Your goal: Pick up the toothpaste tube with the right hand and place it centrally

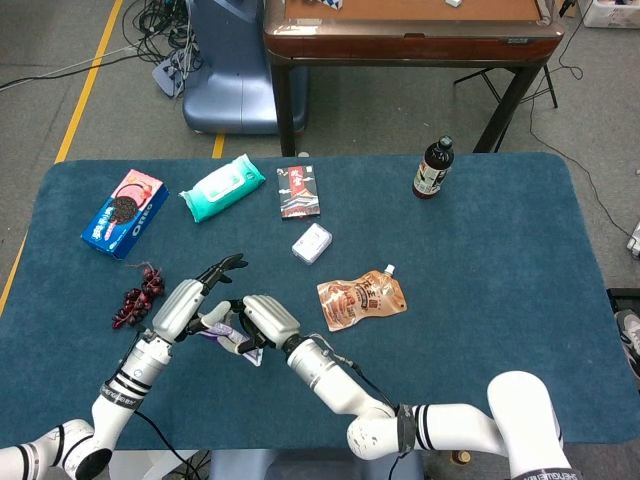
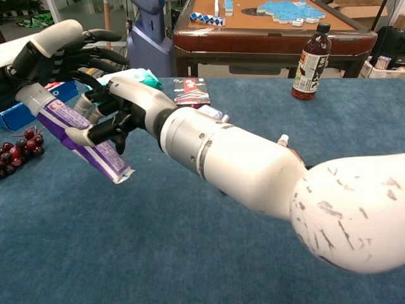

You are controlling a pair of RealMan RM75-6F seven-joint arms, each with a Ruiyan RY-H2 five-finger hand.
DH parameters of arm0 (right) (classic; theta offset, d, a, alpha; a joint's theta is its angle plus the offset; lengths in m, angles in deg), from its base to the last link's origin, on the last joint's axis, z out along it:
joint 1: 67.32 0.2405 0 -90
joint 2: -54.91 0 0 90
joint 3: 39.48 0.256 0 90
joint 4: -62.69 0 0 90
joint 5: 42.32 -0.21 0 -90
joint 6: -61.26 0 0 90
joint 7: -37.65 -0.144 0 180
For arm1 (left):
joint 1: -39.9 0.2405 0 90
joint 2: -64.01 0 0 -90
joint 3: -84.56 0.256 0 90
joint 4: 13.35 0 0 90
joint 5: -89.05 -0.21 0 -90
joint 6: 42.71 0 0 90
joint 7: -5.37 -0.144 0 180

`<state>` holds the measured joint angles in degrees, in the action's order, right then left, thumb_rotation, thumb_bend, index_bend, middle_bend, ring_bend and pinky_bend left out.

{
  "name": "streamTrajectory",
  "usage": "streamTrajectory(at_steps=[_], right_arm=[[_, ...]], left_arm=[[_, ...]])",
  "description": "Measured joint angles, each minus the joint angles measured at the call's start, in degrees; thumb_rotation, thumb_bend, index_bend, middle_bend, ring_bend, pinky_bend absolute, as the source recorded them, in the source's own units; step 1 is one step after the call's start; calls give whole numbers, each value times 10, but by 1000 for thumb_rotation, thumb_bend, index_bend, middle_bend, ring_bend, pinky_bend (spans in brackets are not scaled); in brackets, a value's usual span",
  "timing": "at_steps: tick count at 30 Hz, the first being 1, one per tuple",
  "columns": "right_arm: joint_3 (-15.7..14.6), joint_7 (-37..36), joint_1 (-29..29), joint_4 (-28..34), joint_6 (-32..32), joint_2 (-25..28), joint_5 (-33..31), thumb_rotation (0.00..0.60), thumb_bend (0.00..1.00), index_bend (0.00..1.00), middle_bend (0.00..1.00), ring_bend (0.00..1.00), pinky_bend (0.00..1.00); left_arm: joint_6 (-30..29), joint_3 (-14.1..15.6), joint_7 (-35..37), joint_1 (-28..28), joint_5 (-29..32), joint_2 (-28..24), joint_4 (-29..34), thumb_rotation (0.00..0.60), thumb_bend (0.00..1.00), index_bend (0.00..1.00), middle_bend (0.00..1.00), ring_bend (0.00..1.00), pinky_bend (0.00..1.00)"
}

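One toothpaste tube [image 2: 76,136], purple and white, is held off the blue table [image 1: 480,290], tilted, crimped end low, cap end high. Right hand [image 2: 120,107] grips it mid-body, fingers wrapped round. Left hand [image 2: 60,50] sits just beside the tube's cap end with dark fingers spread; contact with the tube cannot be told. Grapes [image 1: 135,297] lie on the cloth left of the tube, cookie box [image 1: 124,212] further back-left. Wet-wipe pack [image 1: 222,187] behind the tube; orange pouch [image 1: 362,299] to its right; bottle [image 1: 432,169] well apart, far right.
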<state>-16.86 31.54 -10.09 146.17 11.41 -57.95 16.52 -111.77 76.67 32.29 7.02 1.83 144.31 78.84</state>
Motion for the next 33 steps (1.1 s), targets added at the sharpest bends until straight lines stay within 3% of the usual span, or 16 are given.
streamTrajectory(at_steps=[20, 25, 33], right_arm=[[15, 8, -3, 1, -5, -13, -14, 600, 967, 1000, 881, 793, 617], [1, 30, -5, 11, 13, 19, -11, 600, 967, 1000, 881, 793, 617], [-35, 99, -6, 41, 51, 113, -5, 600, 967, 1000, 876, 787, 617]], left_arm=[[-24, -2, -26, 3, -3, 25, -21, 0, 171, 0, 118, 90, 213], [-29, -2, -27, 7, -3, 9, -14, 0, 171, 0, 118, 89, 213], [-33, -4, -38, 16, 3, -26, -4, 0, 171, 0, 118, 89, 203]])
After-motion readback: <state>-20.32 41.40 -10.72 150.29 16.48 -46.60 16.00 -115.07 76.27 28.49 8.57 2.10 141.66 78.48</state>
